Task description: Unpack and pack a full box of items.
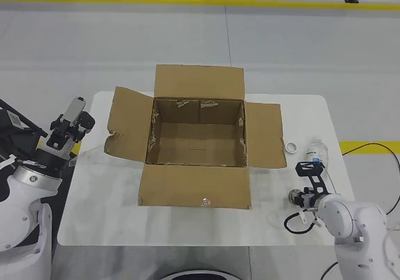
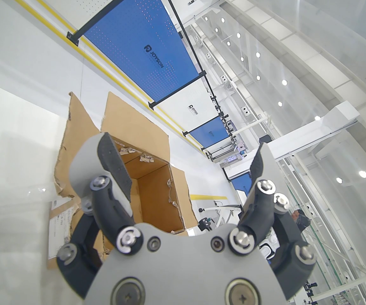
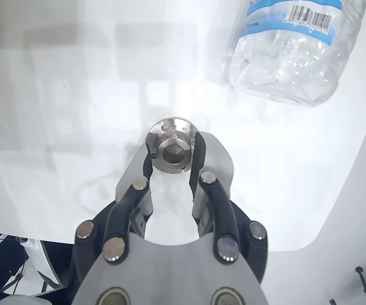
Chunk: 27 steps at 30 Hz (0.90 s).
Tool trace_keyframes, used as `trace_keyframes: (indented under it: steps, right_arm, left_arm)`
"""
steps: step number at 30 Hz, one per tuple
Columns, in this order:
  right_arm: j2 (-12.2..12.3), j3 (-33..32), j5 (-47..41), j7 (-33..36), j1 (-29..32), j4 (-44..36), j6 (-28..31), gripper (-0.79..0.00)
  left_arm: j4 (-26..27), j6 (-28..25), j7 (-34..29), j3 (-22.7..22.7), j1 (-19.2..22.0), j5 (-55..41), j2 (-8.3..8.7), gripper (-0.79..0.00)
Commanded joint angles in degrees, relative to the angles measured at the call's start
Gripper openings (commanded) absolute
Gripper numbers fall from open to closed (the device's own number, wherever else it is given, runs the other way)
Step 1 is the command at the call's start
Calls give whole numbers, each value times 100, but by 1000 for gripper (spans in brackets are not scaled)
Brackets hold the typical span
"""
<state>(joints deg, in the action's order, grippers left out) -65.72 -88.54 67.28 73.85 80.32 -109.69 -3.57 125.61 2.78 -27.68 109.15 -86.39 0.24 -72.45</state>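
Note:
An open cardboard box [image 1: 198,143] stands in the middle of the white table [image 1: 109,210], all flaps folded out and its bare floor showing. My right gripper [image 3: 173,151] is low over the table near the front right corner, part open around a small round metal flange part [image 3: 172,157]. In the top view this gripper [image 1: 300,198] is right of the box. A clear water bottle [image 3: 290,39] with a blue label lies on the table just beyond it. My left gripper [image 2: 183,144] is open and holds nothing, off the table's left edge [image 1: 80,115], pointing to the back and slightly up, past the box [image 2: 151,185].
A small roll of tape [image 1: 291,147] lies beside the box's right flap, close to the bottle [image 1: 317,148]. A black cable runs across the floor on the right. The table's rounded front right corner is near my right gripper.

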Motion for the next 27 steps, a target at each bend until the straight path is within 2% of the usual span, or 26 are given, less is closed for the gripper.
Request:
trace_keyframes:
  steps: [1, 9, 16, 20, 22, 25, 27]
  right_arm:
    - [2, 27, 1, 32, -24, 30, 20, -465]
    - [7, 142, 74, 126, -155, 150, 22, -483]
    - [14, 175, 98, 190, -202, 218, 16, -548]
    - [18, 200, 94, 224, -222, 254, 38, -600]
    - [20, 205, 94, 230, -230, 271, 36, -646]
    - [25, 197, 89, 232, -243, 286, 45, -773]
    - [29, 184, 82, 242, -249, 284, 55, -785]
  left_arm:
    - [0, 0, 0, 0, 0, 0, 0, 0]
    - [0, 0, 0, 0, 0, 0, 0, 0]
    - [0, 0, 0, 0, 0, 0, 0, 0]
    - [0, 0, 0, 0, 0, 0, 0, 0]
    - [0, 0, 0, 0, 0, 0, 0, 0]
    - [0, 0, 0, 0, 0, 0, 0, 0]
    - [0, 0, 0, 0, 0, 0, 0, 0]
